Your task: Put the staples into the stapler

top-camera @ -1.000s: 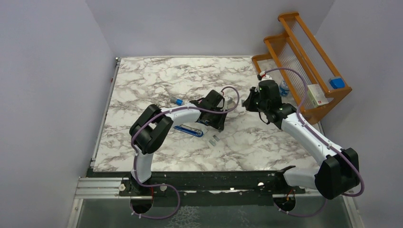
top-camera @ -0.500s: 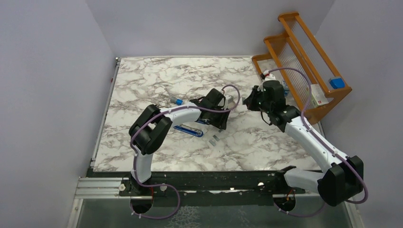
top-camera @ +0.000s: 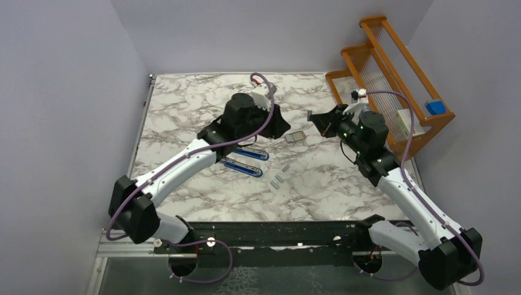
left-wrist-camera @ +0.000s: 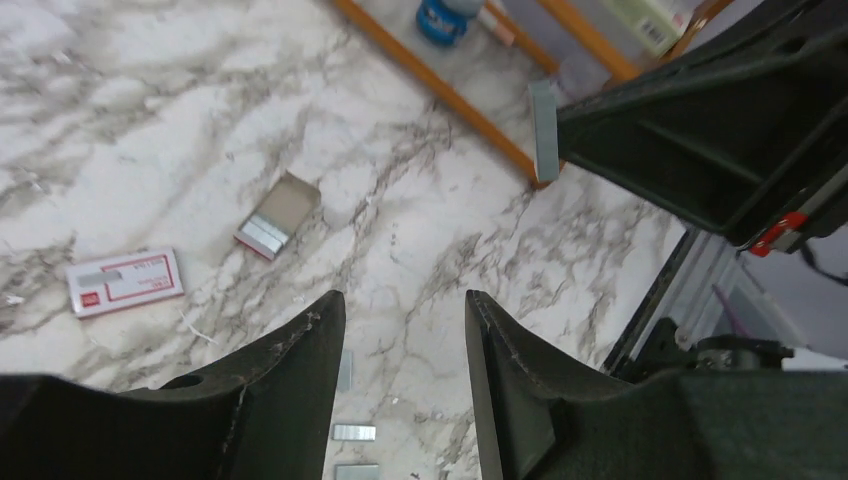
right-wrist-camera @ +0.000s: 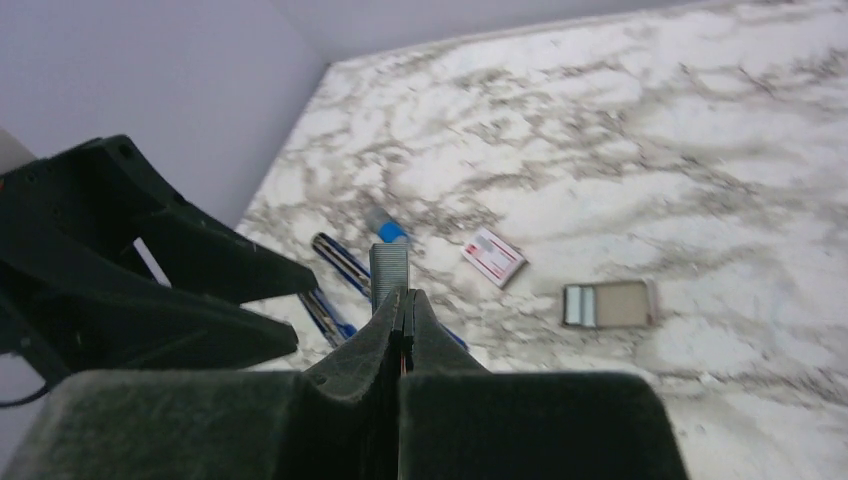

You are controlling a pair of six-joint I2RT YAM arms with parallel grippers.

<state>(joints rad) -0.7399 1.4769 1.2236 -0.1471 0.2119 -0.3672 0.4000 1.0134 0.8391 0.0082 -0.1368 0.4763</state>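
Note:
The blue stapler (top-camera: 246, 161) lies open on the marble, its two arms side by side; it also shows in the right wrist view (right-wrist-camera: 338, 262). My right gripper (top-camera: 317, 118) (right-wrist-camera: 402, 296) is shut on a grey strip of staples (right-wrist-camera: 389, 272) (left-wrist-camera: 543, 130), held in the air right of the stapler. My left gripper (top-camera: 281, 127) (left-wrist-camera: 405, 302) hovers above the stapler's right end, open with nothing between its fingers. The staples' open tray (top-camera: 297, 136) (left-wrist-camera: 276, 220) and its white, red-labelled sleeve (left-wrist-camera: 125, 283) (right-wrist-camera: 494, 256) lie between the grippers. Loose strips (top-camera: 279, 179) (left-wrist-camera: 353, 432) lie nearer the front.
A wooden rack (top-camera: 393, 74) stands at the back right, holding a white box (top-camera: 410, 123) and a blue item (top-camera: 435, 107). A small blue-capped cylinder (right-wrist-camera: 388, 231) lies beyond the stapler. The two grippers are close together above the tray.
My left arm has lifted off the table and swung up and back, its jaws spreading apart. The right arm has drawn back a little, still holding the strip.

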